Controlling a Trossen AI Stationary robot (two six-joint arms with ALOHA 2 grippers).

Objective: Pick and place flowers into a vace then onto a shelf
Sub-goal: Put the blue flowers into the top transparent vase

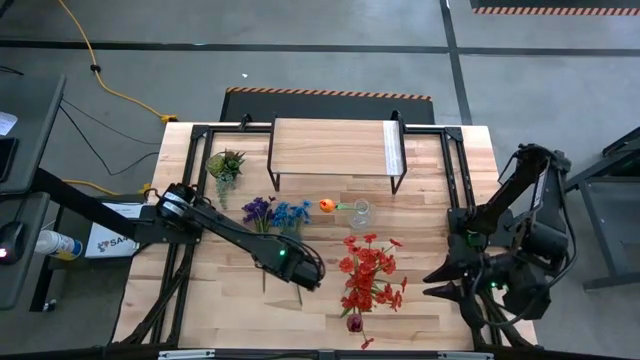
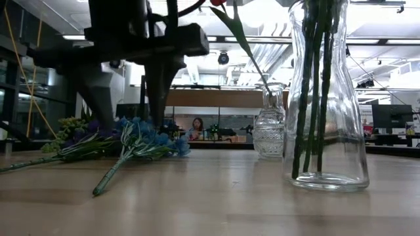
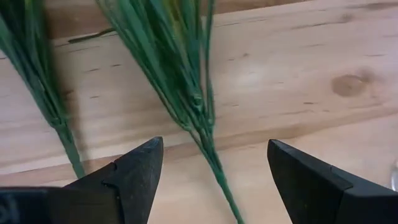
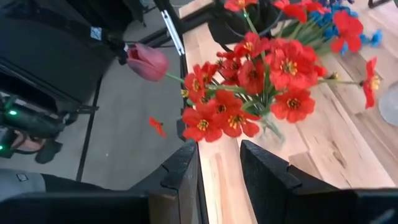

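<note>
Flowers are lying on the worktop [image 1: 420, 250] near the left side, purple ones [image 1: 257, 211] beside blue ones [image 1: 291, 213], and the left end effector [image 3: 214, 165] is hanging spread wide over a green stem [image 3: 208, 146]. Red flowers [image 1: 368, 272] are standing in a glass vase [image 2: 326, 98] near the front edge, with the shelf [image 1: 333, 148] sitting at the back. Off to the right, the right end effector [image 4: 219, 163] is waiting with its fingers slightly apart, holding nothing.

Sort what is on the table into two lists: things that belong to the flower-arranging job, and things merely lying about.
Belonging to the job:
red flowers in the tall glass vase
blue flowers
purple flowers
orange flower in the small glass vase
shelf
left gripper

Lying about:
small green spiky plant
</note>
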